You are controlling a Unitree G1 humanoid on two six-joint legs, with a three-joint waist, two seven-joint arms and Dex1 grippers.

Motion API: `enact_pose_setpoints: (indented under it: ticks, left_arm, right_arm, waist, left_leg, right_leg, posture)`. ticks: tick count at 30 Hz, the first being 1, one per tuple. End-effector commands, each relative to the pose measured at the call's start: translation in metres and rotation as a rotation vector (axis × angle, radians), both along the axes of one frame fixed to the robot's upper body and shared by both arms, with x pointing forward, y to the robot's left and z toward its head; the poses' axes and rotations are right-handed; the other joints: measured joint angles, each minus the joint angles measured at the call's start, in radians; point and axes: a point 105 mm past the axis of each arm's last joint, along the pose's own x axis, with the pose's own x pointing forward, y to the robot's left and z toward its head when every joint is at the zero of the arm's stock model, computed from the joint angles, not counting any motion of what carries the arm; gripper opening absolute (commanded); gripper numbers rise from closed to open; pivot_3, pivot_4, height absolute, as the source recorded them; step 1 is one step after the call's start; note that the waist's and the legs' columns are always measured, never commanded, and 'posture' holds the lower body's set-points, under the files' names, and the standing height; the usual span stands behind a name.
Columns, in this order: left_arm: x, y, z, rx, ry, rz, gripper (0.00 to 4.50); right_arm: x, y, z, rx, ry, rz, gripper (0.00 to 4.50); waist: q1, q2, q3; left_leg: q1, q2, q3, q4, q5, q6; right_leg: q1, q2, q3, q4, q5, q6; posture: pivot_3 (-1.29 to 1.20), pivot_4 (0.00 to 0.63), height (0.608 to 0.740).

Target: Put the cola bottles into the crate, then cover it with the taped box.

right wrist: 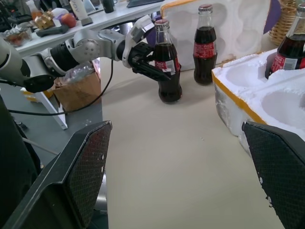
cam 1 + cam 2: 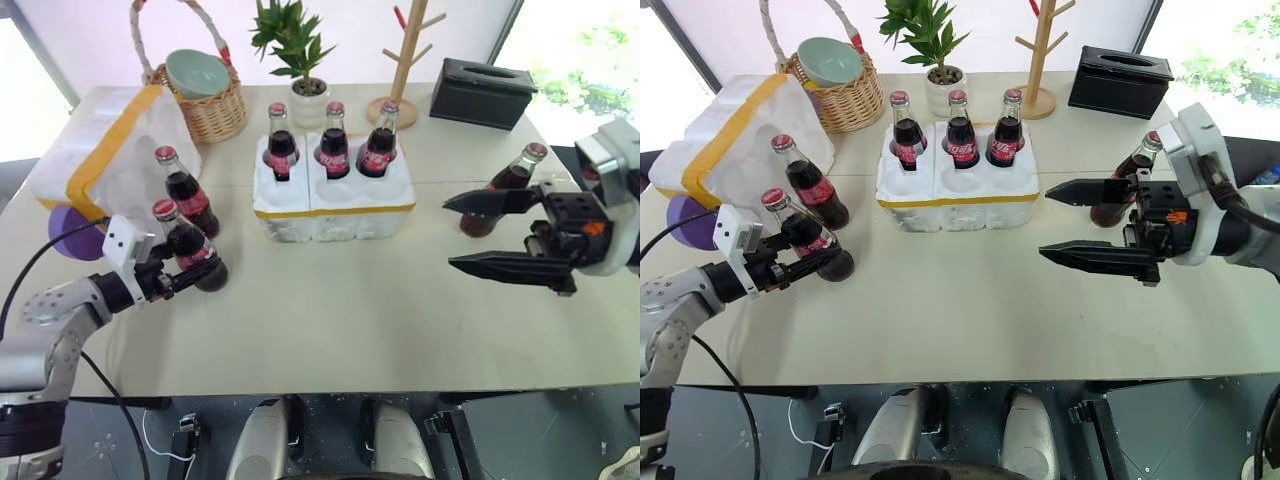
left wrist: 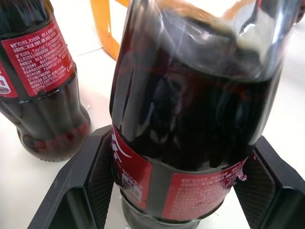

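Note:
My left gripper [image 2: 203, 270] is shut on a cola bottle [image 2: 188, 245] that stands on the table left of the crate; both pads [image 3: 101, 168] press against its red label. A second cola bottle [image 2: 187, 193] stands just behind it, by the taped box [image 2: 105, 150], which lies tilted at the far left. The crate [image 2: 330, 215] sits mid-table with three cola bottles [image 2: 333, 148] in its back wells and its front wells empty. My right gripper [image 2: 448, 233] hovers open to the right of the crate, pointing left. Another cola bottle [image 2: 512, 178] stands behind it.
Along the back of the table stand a wicker basket [image 2: 205, 110] holding a bowl, a potted plant [image 2: 303, 70], a wooden mug tree [image 2: 403, 70] and a black tissue box [image 2: 482, 92]. A purple round piece [image 2: 68, 232] lies under the taped box.

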Motion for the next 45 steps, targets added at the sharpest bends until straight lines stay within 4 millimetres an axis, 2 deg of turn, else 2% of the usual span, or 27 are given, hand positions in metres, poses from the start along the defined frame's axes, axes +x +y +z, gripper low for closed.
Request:
enact_pose_setpoints:
  ticks: [1, 3, 6, 7, 9, 11, 14, 18, 22, 27, 36, 38, 40, 42, 45]
  left_arm:
    - [-0.013, -0.040, 0.052, -0.033, -0.090, -0.219, 2.80]
    - [-0.014, -0.059, 0.070, -0.070, -0.106, -0.299, 2.80]
    - [-0.014, -0.076, 0.084, -0.098, -0.113, -0.365, 2.80]
    - [-0.010, -0.088, 0.094, -0.110, -0.134, -0.402, 2.80]
    - [0.004, -0.114, 0.111, -0.121, -0.184, -0.441, 2.80]
    - [0.016, -0.129, 0.121, -0.129, -0.208, -0.445, 2.80]
    - [0.047, -0.157, 0.133, -0.124, -0.256, -0.403, 2.80]
    - [0.080, -0.185, 0.138, -0.103, -0.276, -0.372, 2.80]
    - [0.100, -0.194, 0.128, -0.065, -0.269, -0.354, 2.80]
    - [0.117, -0.205, 0.104, 0.020, -0.224, -0.359, 2.80]
    - [0.130, -0.222, 0.072, 0.149, -0.097, -0.335, 2.80]
    - [0.134, -0.221, 0.065, 0.169, -0.071, -0.303, 3.83]
    - [0.132, -0.219, 0.062, 0.175, -0.067, -0.310, 4.44]
    - [0.127, -0.215, 0.066, 0.166, -0.078, -0.320, 4.44]
    - [0.113, -0.202, 0.086, 0.080, -0.102, -0.329, 4.44]
  right_arm:
    - [0.000, 0.000, 0.003, -0.010, -0.038, -0.010, 4.50]
    - [0.002, 0.000, 0.002, -0.004, -0.028, -0.019, 4.50]
    - [0.004, 0.001, 0.002, -0.005, -0.030, -0.023, 4.50]
    - [0.006, 0.001, 0.000, -0.017, -0.049, -0.032, 4.50]
    - [0.008, 0.002, -0.002, -0.031, -0.067, -0.043, 4.50]
    - [0.009, 0.003, -0.003, -0.027, -0.071, -0.043, 4.50]
    - [0.010, 0.005, -0.005, -0.027, -0.075, -0.049, 4.50]
    - [0.012, 0.004, -0.011, -0.034, -0.082, -0.085, 4.50]
    - [0.012, 0.002, -0.012, -0.020, -0.082, -0.120, 4.50]
    - [0.016, -0.004, -0.020, -0.020, -0.074, -0.175, 4.50]
    - [0.034, -0.013, -0.026, -0.036, -0.129, -0.275, 4.50]
    - [0.036, -0.012, -0.028, -0.046, -0.137, -0.281, 4.50]
    - [0.036, -0.012, -0.030, -0.053, -0.140, -0.282, 4.50]
    - [0.036, -0.011, -0.031, -0.053, -0.140, -0.281, 4.50]
    - [0.036, -0.011, -0.032, -0.051, -0.138, -0.279, 4.50]
  waist:
    - [0.002, -0.002, 0.001]
    - [0.009, -0.002, 0.001]
    - [0.011, -0.002, 0.001]
    - [0.010, -0.002, 0.001]
    - [0.020, -0.003, 0.001]
    - [0.026, -0.004, 0.001]
    - [0.026, -0.004, 0.001]
    - [0.027, -0.005, 0.002]
    - [0.023, -0.005, 0.002]
    - [0.027, -0.005, 0.002]
    - [0.028, -0.006, 0.003]
    - [0.029, -0.006, 0.003]
    - [0.029, -0.006, 0.003]
    - [0.027, -0.006, 0.003]
    - [0.024, -0.006, 0.003]
  left_leg:
    - [-0.001, 0.000, 0.000, 0.000, 0.000, 0.000]
    - [-0.002, 0.000, -0.001, 0.001, 0.000, 0.000]
    - [-0.001, -0.001, -0.001, 0.002, 0.001, 0.001]
    - [-0.001, -0.001, 0.000, 0.002, 0.001, 0.001]
    - [0.000, -0.001, -0.001, 0.002, 0.002, 0.000]
    - [0.000, -0.001, -0.001, 0.003, 0.003, 0.001]
    - [-0.001, -0.001, -0.001, 0.009, 0.002, 0.002]
    - [-0.004, -0.001, -0.001, 0.016, 0.000, 0.006]
    - [-0.004, -0.001, 0.000, 0.016, 0.000, 0.006]
    - [-0.005, 0.000, 0.000, 0.015, 0.000, 0.006]
    - [-0.006, -0.001, 0.000, 0.016, -0.001, 0.008]
    - [-0.006, -0.001, -0.001, 0.016, -0.001, 0.008]
    - [-0.006, -0.001, -0.001, 0.017, -0.001, 0.009]
    - [-0.005, -0.001, -0.001, 0.017, -0.002, 0.009]
    - [-0.005, -0.001, -0.001, 0.017, -0.002, 0.008]
  right_leg:
    - [0.000, 0.000, 0.000, 0.000, 0.000, 0.000]
    - [0.000, 0.000, -0.001, 0.000, 0.000, 0.000]
    - [0.001, 0.001, 0.000, 0.000, 0.001, 0.001]
    - [0.001, 0.001, 0.000, 0.001, 0.001, 0.002]
    - [0.002, 0.002, 0.000, 0.003, 0.002, 0.004]
    - [0.002, 0.004, -0.001, 0.003, 0.003, 0.006]
    - [0.004, 0.003, -0.001, 0.004, 0.003, 0.007]
    - [0.005, 0.003, -0.001, 0.003, 0.005, 0.009]
    - [0.004, 0.002, 0.000, 0.003, 0.005, 0.010]
    - [0.003, 0.002, -0.001, 0.003, 0.005, 0.010]
    - [0.003, 0.002, -0.001, 0.002, 0.006, 0.010]
    - [0.003, 0.002, -0.001, 0.002, 0.006, 0.010]
    - [0.004, 0.001, -0.001, 0.002, 0.006, 0.011]
    - [0.004, 0.001, -0.001, 0.002, 0.006, 0.011]
    - [0.003, 0.001, -0.001, 0.003, 0.006, 0.011]
  posture:
    - [0.00, 0.150, 0.736]
    - [0.00, 0.150, 0.736]
    - [0.00, 0.150, 0.736]
    - [0.00, 0.150, 0.736]
    - [0.00, 0.150, 0.736]
    - [0.00, 0.150, 0.736]
    - [0.00, 0.150, 0.736]
    - [0.00, 0.150, 0.736]
    - [0.00, 0.150, 0.736]
    - [0.00, 0.150, 0.736]
    - [0.00, 0.150, 0.736]
    - [0.00, 0.150, 0.736]
    - [0.00, 0.150, 0.736]
    - [0.00, 0.150, 0.736]
    - [0.00, 0.150, 0.736]
